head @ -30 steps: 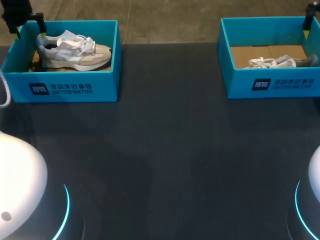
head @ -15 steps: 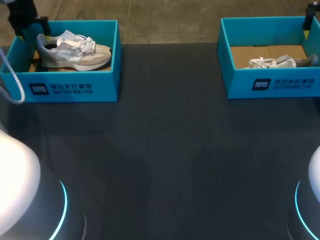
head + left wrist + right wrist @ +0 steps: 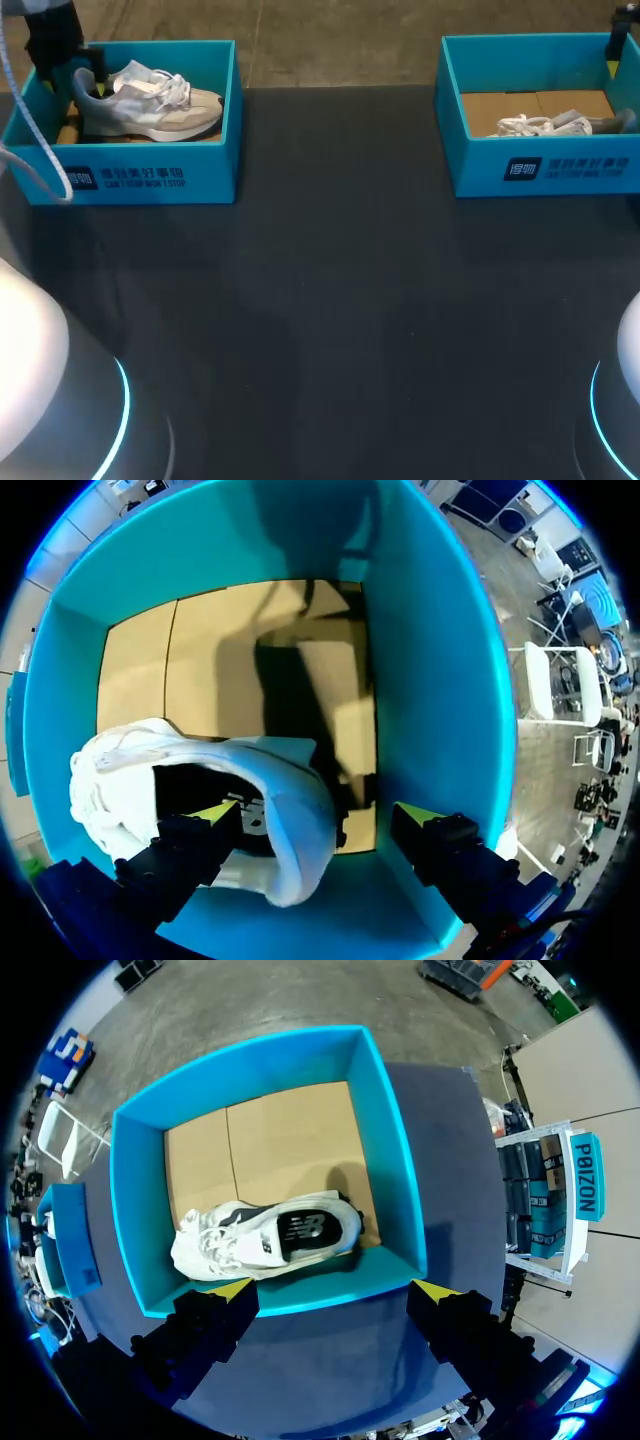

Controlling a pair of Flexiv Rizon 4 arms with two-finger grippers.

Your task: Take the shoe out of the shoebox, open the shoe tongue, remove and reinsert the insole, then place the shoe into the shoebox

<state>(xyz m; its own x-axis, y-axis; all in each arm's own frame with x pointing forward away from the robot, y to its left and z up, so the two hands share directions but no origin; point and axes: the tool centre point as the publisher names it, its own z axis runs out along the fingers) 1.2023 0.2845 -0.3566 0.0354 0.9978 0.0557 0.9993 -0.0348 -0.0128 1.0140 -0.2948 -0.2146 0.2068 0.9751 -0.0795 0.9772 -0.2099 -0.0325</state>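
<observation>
A white and grey shoe [image 3: 150, 100] lies in the left teal shoebox [image 3: 140, 175]. My left gripper [image 3: 75, 75] is down inside that box at the shoe's heel end. In the left wrist view the gripper [image 3: 320, 813] is open. One fingertip [image 3: 222, 812] is in the shoe's dark opening; the other stands outside the heel [image 3: 295, 810], near the box wall [image 3: 430, 680] and apart from the shoe. A second white shoe [image 3: 270, 1235] lies in the right shoebox [image 3: 390, 1160]. My right gripper [image 3: 333, 1288] hangs open high above the table beside that box's near wall.
The two boxes stand at the table's far corners, with the right box [image 3: 545, 170] and its shoe [image 3: 545, 125] at the far right. Brown cardboard [image 3: 200, 670] lines the left box's floor. Dark table [image 3: 330, 300] spreads between and before the boxes.
My left gripper has come down and to the right into the left box, reaching the shoe's heel. The right arm and both shoes have stayed put.
</observation>
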